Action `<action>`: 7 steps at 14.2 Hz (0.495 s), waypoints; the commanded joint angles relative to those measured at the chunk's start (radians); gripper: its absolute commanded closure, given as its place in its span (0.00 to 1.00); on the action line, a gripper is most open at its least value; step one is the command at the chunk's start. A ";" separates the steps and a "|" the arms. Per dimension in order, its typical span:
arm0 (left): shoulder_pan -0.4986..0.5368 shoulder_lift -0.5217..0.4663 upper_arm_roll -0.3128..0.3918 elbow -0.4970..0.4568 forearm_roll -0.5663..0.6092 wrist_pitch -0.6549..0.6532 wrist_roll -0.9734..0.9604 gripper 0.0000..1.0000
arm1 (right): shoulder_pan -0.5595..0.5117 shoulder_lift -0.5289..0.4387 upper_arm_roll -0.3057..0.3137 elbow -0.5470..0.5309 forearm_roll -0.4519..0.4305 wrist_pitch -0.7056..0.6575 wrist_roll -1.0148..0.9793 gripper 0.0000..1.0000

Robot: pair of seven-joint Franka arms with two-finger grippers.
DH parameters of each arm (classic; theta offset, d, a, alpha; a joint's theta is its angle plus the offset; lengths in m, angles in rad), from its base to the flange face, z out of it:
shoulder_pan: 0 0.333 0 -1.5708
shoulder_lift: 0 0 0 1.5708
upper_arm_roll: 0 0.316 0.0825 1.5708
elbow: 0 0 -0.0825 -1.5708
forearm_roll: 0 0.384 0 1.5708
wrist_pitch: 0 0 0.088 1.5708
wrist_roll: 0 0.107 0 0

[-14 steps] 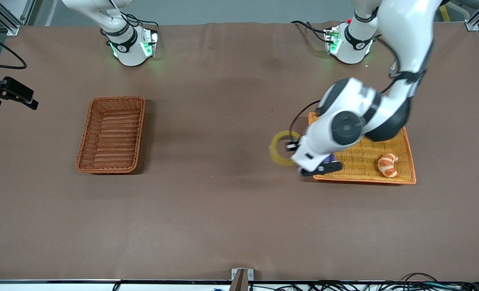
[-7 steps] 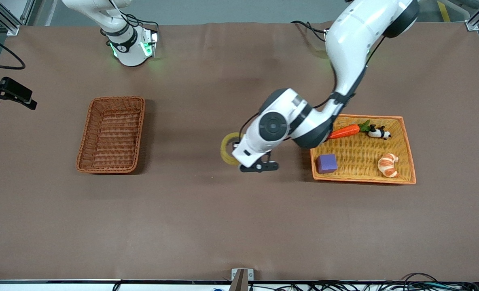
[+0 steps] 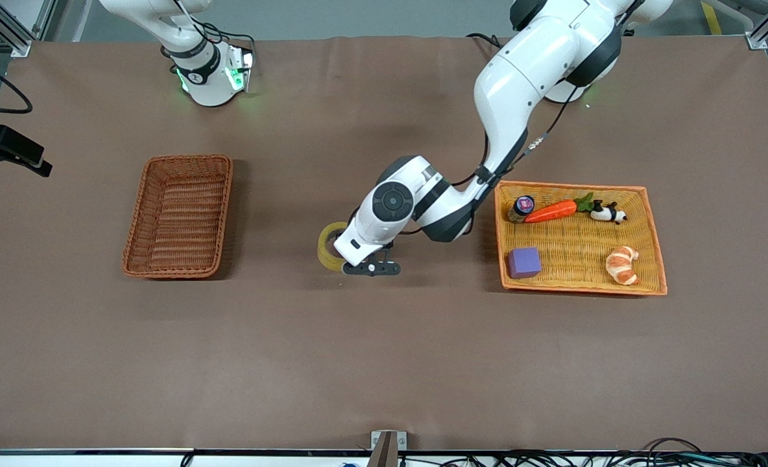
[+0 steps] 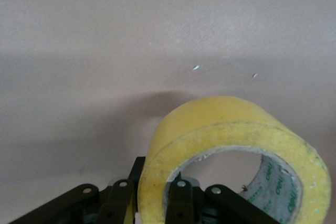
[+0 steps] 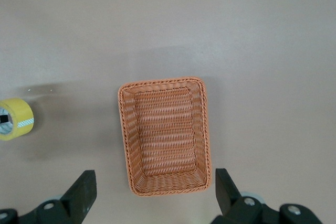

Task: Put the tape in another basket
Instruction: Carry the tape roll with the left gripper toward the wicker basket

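The tape (image 3: pixel 329 246), a yellowish roll, is held roughly flat by my left gripper (image 3: pixel 348 258) over the bare middle of the table, between the orange tray and the basket. In the left wrist view my left gripper (image 4: pixel 150 191) is shut on the tape (image 4: pixel 226 129), one finger inside the hole and one outside the wall. The reddish-brown wicker basket (image 3: pixel 134 220) is empty toward the right arm's end of the table. My right gripper (image 5: pixel 154 187) is open, high over the basket (image 5: pixel 163 83); the tape (image 5: pixel 16 119) also shows there.
The yellow-orange tray (image 3: pixel 582 288) toward the left arm's end holds a purple cube (image 3: pixel 525 262), a croissant (image 3: pixel 622 264), a carrot (image 3: pixel 551 211), a panda toy (image 3: pixel 606 212) and a small jar (image 3: pixel 521 206). Brown cloth covers the table.
My left gripper has carried the tape from the edge of the orange tray out over the middle of the table, toward the basket. The tray's contents have come into view.
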 commanded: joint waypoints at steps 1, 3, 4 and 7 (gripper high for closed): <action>-0.071 0.039 0.079 0.043 0.016 0.044 -0.040 0.69 | -0.010 -0.019 0.009 -0.029 0.005 0.009 0.010 0.00; -0.093 0.039 0.113 0.020 0.010 0.104 -0.043 0.49 | -0.011 -0.019 0.009 -0.032 0.005 0.009 0.010 0.00; -0.093 0.031 0.112 0.018 0.006 0.103 -0.043 0.44 | -0.011 -0.019 0.009 -0.035 0.005 0.010 0.011 0.00; -0.087 -0.013 0.110 0.012 0.005 0.086 -0.044 0.24 | -0.010 -0.019 0.009 -0.036 0.005 0.013 0.008 0.00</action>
